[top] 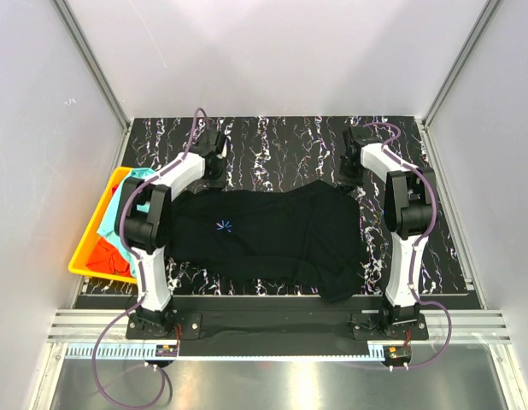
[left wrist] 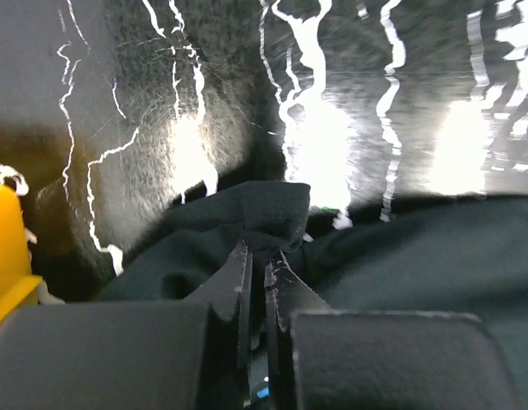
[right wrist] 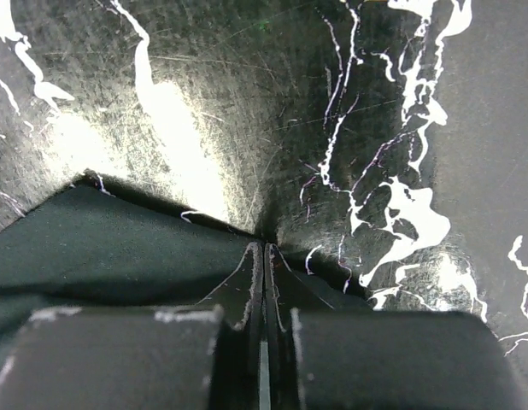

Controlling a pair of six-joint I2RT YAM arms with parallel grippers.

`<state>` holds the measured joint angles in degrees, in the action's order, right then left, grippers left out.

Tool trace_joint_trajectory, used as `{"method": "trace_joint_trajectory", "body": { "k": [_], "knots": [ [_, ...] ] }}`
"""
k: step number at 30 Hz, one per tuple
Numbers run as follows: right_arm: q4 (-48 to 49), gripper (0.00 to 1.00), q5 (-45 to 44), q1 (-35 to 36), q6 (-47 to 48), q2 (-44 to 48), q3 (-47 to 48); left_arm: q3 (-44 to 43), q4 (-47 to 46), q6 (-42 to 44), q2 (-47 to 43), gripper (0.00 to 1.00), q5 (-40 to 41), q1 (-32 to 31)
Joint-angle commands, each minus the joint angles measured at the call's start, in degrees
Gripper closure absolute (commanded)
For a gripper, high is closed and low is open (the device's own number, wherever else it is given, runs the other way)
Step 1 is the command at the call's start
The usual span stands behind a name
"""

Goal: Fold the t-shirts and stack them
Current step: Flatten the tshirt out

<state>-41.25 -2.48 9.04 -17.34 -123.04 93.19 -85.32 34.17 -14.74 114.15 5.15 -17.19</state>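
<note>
Pincer L point(left wrist: 257, 256) + pincer R point(right wrist: 264, 248) nip black tee point(top: 272, 226)

Left arm point(top: 183, 171): white moulded link shells alternating with black rounded joint housings, mounted on a black base point(top: 153, 323).
Right arm point(top: 403, 273): same build, same white-and-black scheme.
Thin purple cables point(top: 119, 376) loop out from each base; another purple run arcs over each upper link.
Left pincer point(left wrist: 257, 256): two dark, flat fingers tapering to points, rising from matte black rectangular blocks.
Right pincer point(right wrist: 264, 248): identical fingers, with pale scuffing along the block edges.
</note>
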Motion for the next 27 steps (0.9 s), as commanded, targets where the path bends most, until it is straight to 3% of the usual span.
{"method": "trace_joint_trajectory", "body": {
  "k": [1, 10, 17, 23, 27],
  "knots": [
    [1.09, 1.00, -3.75, 0.37, -1.55, 2.89, 1.73, -3.19, -0.60, -2.83, -6.99, 1.00, -1.89, -0.04],
    [2.23, 1.00, -17.02, 0.37, -2.43, 20.02, 1.91, -7.49, -2.88, -3.10, -18.16, 1.00, -1.19, -0.30],
    [6.44, 1.00, -22.47, 0.37, -0.68, 35.75, 3.22, -10.22, -9.10, 2.87, -30.64, 1.00, -1.28, -0.65],
    [21.52, 1.00, -17.39, 0.37, 2.84, 50.43, -1.41, -9.61, -22.35, 10.33, -42.24, 1.00, -4.79, -0.74],
    [21.74, 1.00, -16.95, 0.28, 3.63, 52.81, 1.02, -12.58, -28.55, 13.15, -44.28, 1.00, -6.11, -0.91]
  ]
}}
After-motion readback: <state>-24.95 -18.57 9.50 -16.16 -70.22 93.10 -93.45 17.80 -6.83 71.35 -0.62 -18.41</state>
